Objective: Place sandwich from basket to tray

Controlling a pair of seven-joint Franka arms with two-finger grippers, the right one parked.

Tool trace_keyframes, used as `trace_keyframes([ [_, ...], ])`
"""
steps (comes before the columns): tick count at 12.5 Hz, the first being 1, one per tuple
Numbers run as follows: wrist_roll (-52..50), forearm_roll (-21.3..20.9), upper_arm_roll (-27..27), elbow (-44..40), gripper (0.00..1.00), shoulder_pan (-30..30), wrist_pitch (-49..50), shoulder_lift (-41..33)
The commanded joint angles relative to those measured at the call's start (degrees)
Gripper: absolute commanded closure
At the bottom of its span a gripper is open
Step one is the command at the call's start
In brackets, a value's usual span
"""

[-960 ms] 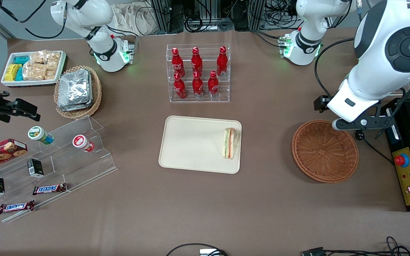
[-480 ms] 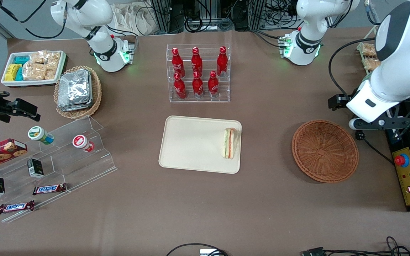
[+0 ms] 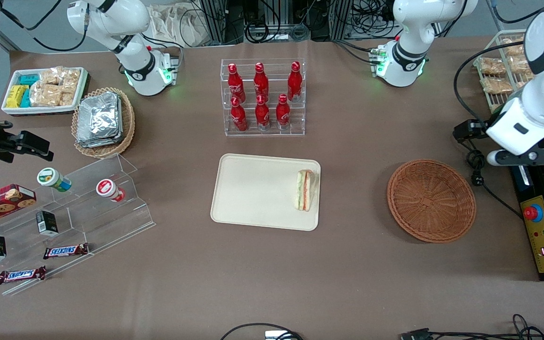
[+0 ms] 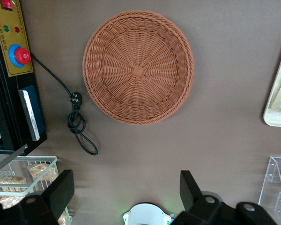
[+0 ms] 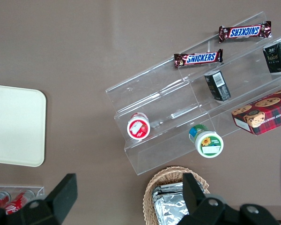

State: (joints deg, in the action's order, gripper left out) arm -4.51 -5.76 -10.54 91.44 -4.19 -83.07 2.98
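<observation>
The sandwich (image 3: 304,190), a wrapped wedge showing green and pink layers, lies on the cream tray (image 3: 253,189) by the short edge nearest the basket. The reddish-brown wicker basket (image 3: 431,200) (image 4: 138,72) holds nothing. My left gripper (image 3: 529,156) (image 4: 125,190) hangs high over the table beside the basket, toward the working arm's end, at the edge of the black control box. It is open, its dark fingers (image 4: 61,190) spread wide with only bare table between them. A corner of the tray (image 4: 277,110) shows in the left wrist view.
An acrylic rack of red bottles (image 3: 262,97) stands farther from the camera than the tray. A black control box with a red button (image 3: 534,213) (image 4: 22,56) and a looped cable (image 3: 475,163) (image 4: 77,126) lie beside the basket. A wire rack of snack packets (image 3: 501,71) is near the arm.
My left arm has swung away from above the basket's rim toward the working arm's end of the table and slightly farther from the camera. The sandwich, tray and basket have not moved.
</observation>
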Motion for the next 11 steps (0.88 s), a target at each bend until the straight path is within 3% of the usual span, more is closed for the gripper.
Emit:
trace_keyframes([
  [1, 1.25, 0.75, 3.33, 3.92, 0.0, 2.08, -2.27, -3.42],
  [11, 1.17, 1.54, 3.33, 3.66, 0.0, 1.64, -3.06, -2.8],
])
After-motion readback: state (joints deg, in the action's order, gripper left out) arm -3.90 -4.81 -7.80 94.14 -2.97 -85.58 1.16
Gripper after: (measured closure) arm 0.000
